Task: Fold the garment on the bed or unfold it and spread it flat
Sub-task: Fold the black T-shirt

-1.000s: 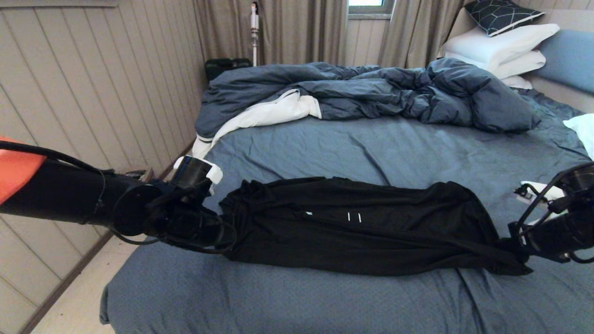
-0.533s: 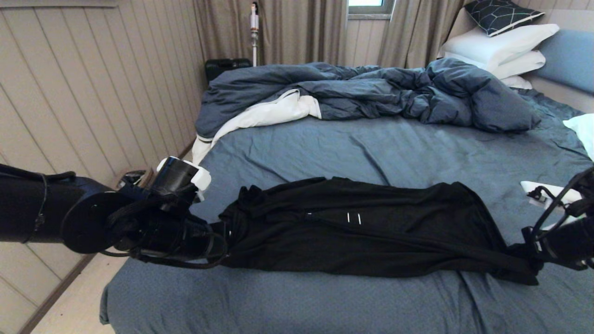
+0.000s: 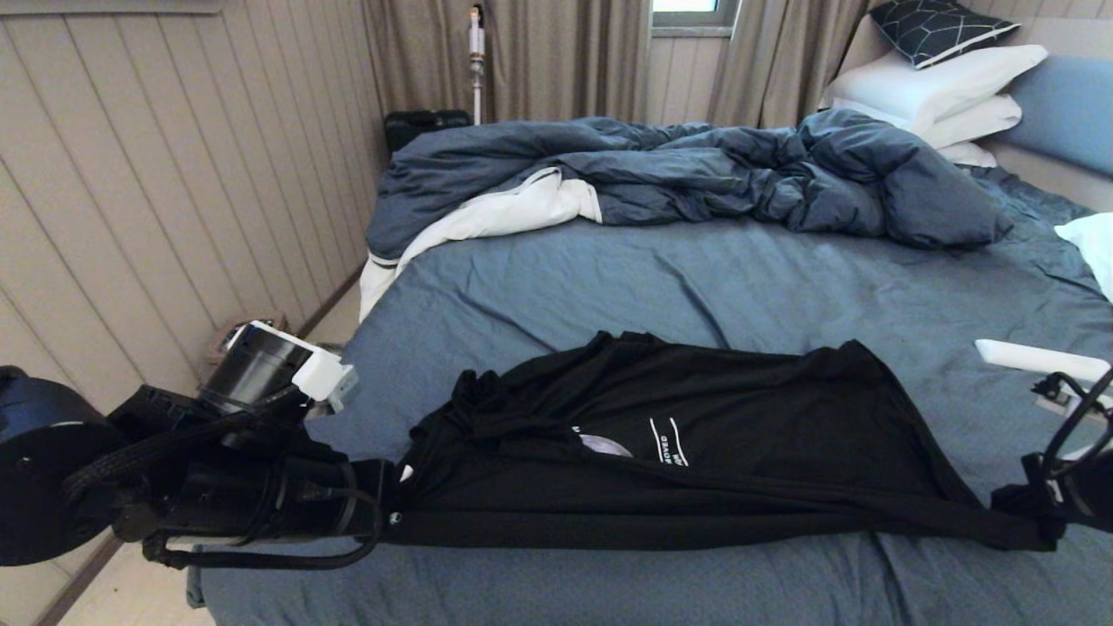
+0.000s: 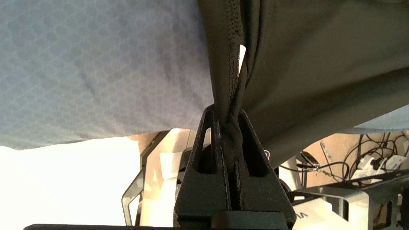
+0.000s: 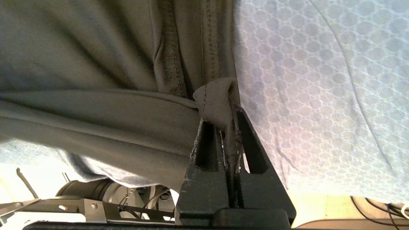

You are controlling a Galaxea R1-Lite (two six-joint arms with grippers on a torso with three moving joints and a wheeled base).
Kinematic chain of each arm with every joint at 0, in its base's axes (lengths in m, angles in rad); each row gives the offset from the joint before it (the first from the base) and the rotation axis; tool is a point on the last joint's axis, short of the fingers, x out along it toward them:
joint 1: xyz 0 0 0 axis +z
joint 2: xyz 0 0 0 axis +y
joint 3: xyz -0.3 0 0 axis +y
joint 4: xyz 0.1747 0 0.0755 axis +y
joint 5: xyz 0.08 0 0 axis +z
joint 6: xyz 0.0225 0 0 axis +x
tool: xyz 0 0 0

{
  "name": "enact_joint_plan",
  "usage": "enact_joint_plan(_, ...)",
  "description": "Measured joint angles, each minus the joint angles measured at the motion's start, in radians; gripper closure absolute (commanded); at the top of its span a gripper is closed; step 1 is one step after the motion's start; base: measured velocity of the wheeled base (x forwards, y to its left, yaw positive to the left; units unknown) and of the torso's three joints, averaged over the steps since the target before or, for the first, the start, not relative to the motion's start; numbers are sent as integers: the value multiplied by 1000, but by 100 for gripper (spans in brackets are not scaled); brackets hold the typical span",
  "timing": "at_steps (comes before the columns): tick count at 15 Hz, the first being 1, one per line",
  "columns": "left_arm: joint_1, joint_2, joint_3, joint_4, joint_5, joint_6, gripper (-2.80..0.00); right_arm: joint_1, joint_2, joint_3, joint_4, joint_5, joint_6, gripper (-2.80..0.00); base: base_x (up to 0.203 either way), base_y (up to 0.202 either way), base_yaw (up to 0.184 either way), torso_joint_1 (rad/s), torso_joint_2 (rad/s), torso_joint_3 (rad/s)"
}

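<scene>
The garment [image 3: 713,452], a black T-shirt, lies stretched sideways across the near part of the bed [image 3: 696,278], with a grey moon print and white lines [image 3: 665,442] partly showing. My left gripper [image 3: 387,515] is shut on the shirt's left end, a twisted hem pinched between its fingers [image 4: 228,121]. At the right edge my right gripper [image 3: 1043,522] is shut on the other end, a folded hem [image 5: 217,102] caught between its tips [image 5: 228,127]. The near edge of the cloth is pulled taut between the two grippers.
A rumpled dark blue duvet [image 3: 678,174] with white lining lies across the far half of the bed. White pillows [image 3: 939,87] are stacked at the far right by the headboard. A panelled wall [image 3: 174,191] and a strip of floor run along the bed's left side.
Both grippers have drawn back toward the near edge of the bed and apart, stretching the shirt wider. The cloth has opened out and the print has come into sight.
</scene>
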Motion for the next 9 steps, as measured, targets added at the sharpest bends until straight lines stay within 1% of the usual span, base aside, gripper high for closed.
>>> enact_joint_plan(2,0,-17,5,1,0,3,0,-8,-7,-2,9,0,-4,0,0,0,0,0,0,0)
enact_joint_plan(4,0,-26,1,3,0,3,0,-9,-15,-28,52,-1,-9,0,0,0,0,0,0,0)
enact_joint_plan(6,0,-29,-3,10,0,5,0,-10,-18,-85,124,-1,-10,0,0,0,0,0,0,0)
enact_joint_plan(9,1,-36,-6,13,0,17,0,-10,-19,-206,274,-3,-10,0,0,0,0,0,0,0)
